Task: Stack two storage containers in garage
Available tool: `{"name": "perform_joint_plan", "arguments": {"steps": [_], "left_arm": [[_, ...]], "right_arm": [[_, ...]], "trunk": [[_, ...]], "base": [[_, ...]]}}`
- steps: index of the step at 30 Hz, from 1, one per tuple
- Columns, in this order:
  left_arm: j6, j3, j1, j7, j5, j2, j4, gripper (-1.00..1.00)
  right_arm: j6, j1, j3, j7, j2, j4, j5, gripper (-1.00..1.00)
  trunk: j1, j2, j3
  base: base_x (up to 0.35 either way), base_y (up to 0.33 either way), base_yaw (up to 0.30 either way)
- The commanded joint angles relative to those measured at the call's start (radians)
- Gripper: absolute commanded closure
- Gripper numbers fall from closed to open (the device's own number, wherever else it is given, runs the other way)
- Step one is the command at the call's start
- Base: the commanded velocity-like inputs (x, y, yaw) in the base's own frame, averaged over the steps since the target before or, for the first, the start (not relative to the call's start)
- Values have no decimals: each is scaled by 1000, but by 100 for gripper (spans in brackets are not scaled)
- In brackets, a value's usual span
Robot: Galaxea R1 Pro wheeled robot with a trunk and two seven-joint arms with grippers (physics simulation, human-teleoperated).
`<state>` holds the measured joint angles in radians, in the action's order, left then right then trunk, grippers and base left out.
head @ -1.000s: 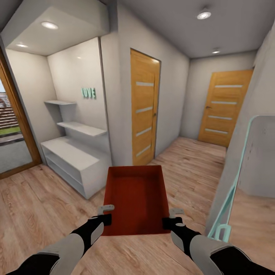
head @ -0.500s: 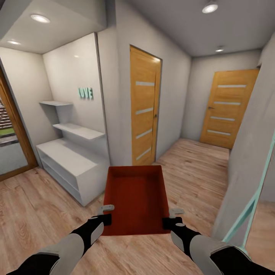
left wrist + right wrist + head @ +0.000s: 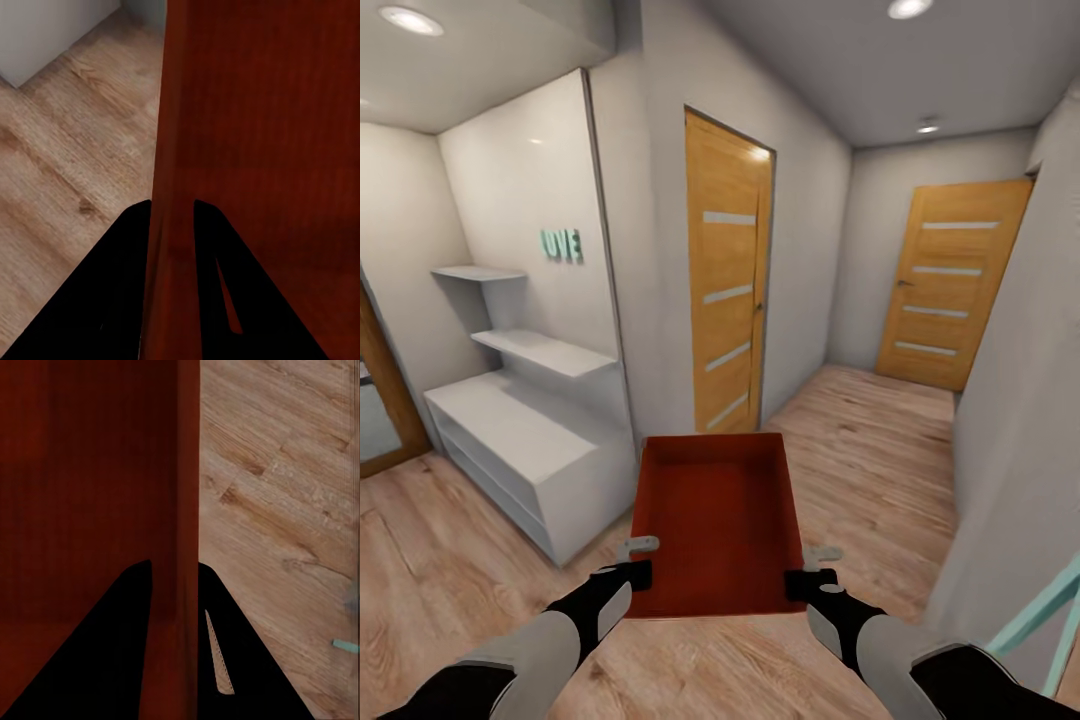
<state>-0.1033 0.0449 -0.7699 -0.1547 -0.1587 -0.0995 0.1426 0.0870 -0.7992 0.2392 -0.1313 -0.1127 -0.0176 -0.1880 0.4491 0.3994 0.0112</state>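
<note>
Light wood planks are running ahead of me down a hallway [image 3: 860,440] with pale walls, two closed wooden doors [image 3: 725,290] and a white shelf unit [image 3: 530,440] off to my left side. I am carrying one storage container [image 3: 720,515] out in front of my trunk, level and clear of the floor, its open top facing up and nothing inside it. My left hand [image 3: 632,562] is clamped on the container's left wall near the end closest to me, one finger inside and one outside, and my right hand [image 3: 812,568] is pinching the right wall the same way. I am judging the bin to be light and fairly stiff, but its thin, smooth walls could flex or slip, so a grip on both long walls at matching points seems safest for keeping it from tilting.
</note>
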Motion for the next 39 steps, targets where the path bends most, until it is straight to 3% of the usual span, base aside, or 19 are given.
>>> {"name": "perform_joint_plan", "arguments": {"steps": [1,18,39], "left_arm": [[40,-33,0,-46,12,35,5,100],[39,-33,0,-46,12,35,6,100],[40,-34,0,-46,13,35,6,100]], "right_arm": [[2,0,-25,13,-1,-2,-5,100],[3,0,-24,13,-1,-2,-4,100],[7,0,-25,13,-1,-2,-4,100]], "trunk": [[1,1,0],[1,1,0],[1,1,0]], "base": [[324,0,-235],[324,0,-235],[324,0,-14]]}}
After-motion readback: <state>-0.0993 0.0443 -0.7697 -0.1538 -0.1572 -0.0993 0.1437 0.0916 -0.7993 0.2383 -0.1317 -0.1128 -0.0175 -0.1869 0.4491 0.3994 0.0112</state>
